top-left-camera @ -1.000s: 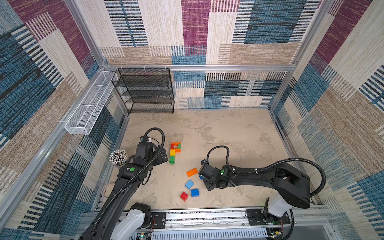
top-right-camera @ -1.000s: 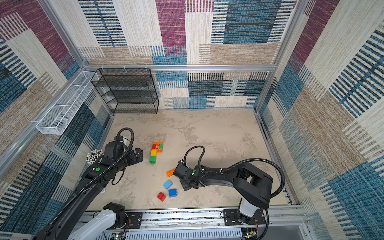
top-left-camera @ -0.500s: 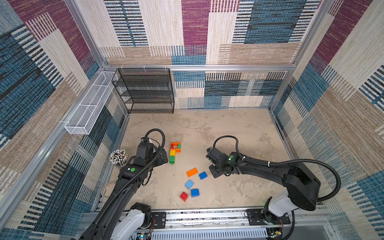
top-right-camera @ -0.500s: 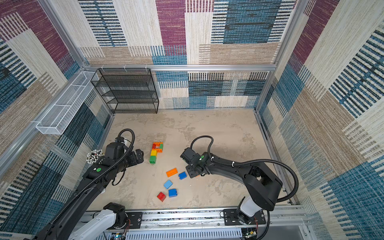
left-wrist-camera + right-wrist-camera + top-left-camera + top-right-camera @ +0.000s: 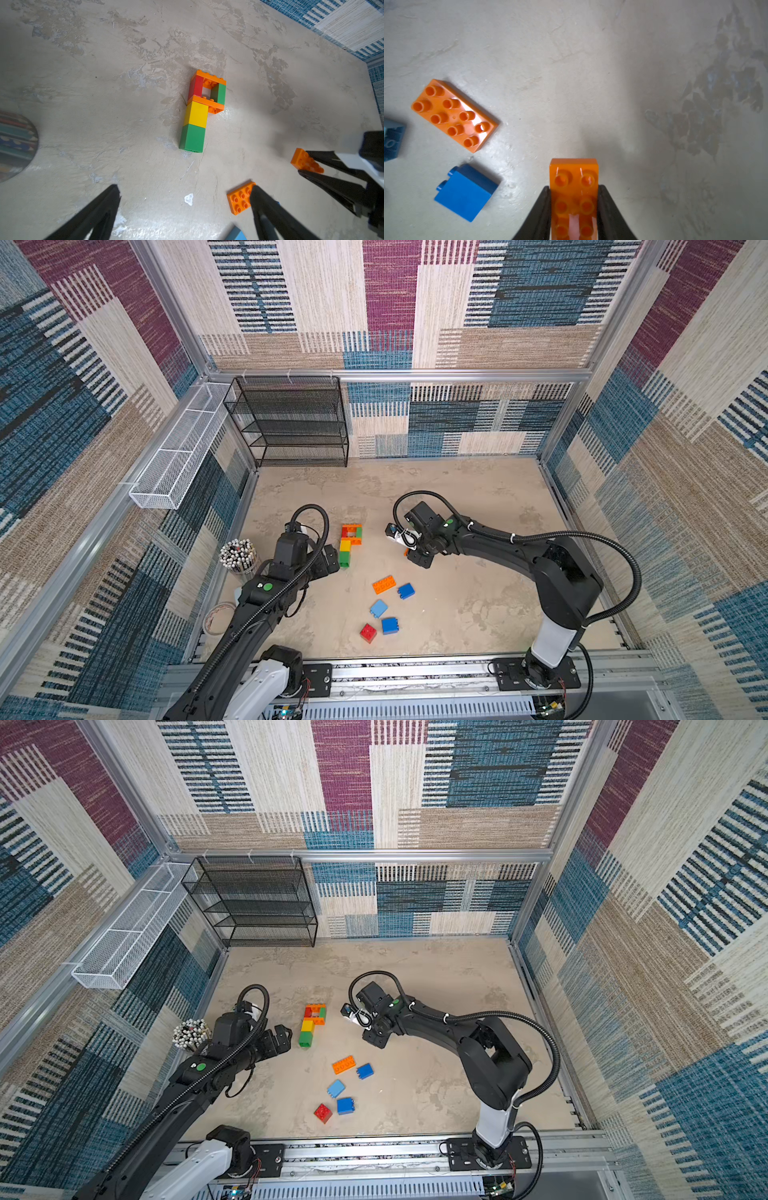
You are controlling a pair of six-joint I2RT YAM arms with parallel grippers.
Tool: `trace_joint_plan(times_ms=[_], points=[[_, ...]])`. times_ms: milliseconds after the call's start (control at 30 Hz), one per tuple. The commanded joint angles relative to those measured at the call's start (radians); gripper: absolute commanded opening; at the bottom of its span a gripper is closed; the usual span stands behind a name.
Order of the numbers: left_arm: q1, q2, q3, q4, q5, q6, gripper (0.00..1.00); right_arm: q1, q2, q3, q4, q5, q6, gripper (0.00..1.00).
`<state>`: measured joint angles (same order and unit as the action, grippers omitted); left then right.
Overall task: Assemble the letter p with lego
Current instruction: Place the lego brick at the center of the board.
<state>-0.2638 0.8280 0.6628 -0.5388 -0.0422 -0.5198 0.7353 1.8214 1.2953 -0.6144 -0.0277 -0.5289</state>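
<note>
Starting at the front edge of the worktop [image 5: 478,572], a red brick [image 5: 368,632] and a blue brick [image 5: 390,625] sit side by side, with a light blue brick [image 5: 378,608] just beyond them. A little farther in lie a loose long orange brick [image 5: 453,115], studs up, and a second blue brick [image 5: 465,193] on its side just beside it. My left claw [image 5: 185,187] hangs past these toward the left edge, its jaws spread as wide as they go, with nothing in them. It points at the green foot of the letter P [image 5: 196,112]. My right claw [image 5: 574,187] has its jaws drawn in on the long sides of another orange brick [image 5: 574,172], whose studded end pokes out past my fingertips [image 5: 547,193]. This brick is above the surface, right of the P and apart from it. The P lies flat near the middle of the worktop, between my two claws: a green and yellow stem, then a loop of red and green capped by two orange bricks.
</note>
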Motion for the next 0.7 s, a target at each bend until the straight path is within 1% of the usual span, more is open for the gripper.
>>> trace_joint_plan(times_ms=[0, 167, 367, 433, 467, 500, 533, 567, 667], points=[[0.000, -0.011, -0.016, 0.021, 0.000, -0.012, 0.99, -0.007, 0.057, 0.049, -0.023, -0.049, -0.163, 0.29], [0.002, -0.002, -0.025, 0.031, -0.010, -0.013, 0.99, -0.014, 0.150, 0.112, -0.042, -0.025, -0.189, 0.33], [0.002, 0.000, -0.029, 0.034, -0.021, -0.011, 0.99, -0.013, 0.186, 0.125, -0.026, 0.019, -0.203, 0.42], [0.002, -0.001, -0.029, 0.034, -0.021, -0.008, 0.99, -0.017, 0.188, 0.122, -0.022, 0.032, -0.196, 0.49], [0.003, -0.001, -0.028, 0.034, -0.021, -0.008, 0.99, -0.019, 0.188, 0.118, -0.023, 0.032, -0.195, 0.62], [0.002, -0.002, -0.028, 0.032, -0.022, -0.007, 0.99, -0.018, 0.186, 0.113, -0.021, 0.034, -0.195, 0.68], [0.002, -0.004, -0.027, 0.031, -0.023, -0.008, 0.99, -0.020, 0.181, 0.106, -0.017, 0.040, -0.194, 0.71], [0.002, -0.006, -0.028, 0.030, -0.026, -0.007, 0.99, -0.022, 0.177, 0.099, -0.011, 0.048, -0.194, 0.72], [0.002, -0.013, -0.032, 0.030, -0.028, -0.007, 0.99, -0.027, 0.161, 0.081, 0.005, 0.063, -0.195, 0.71]])
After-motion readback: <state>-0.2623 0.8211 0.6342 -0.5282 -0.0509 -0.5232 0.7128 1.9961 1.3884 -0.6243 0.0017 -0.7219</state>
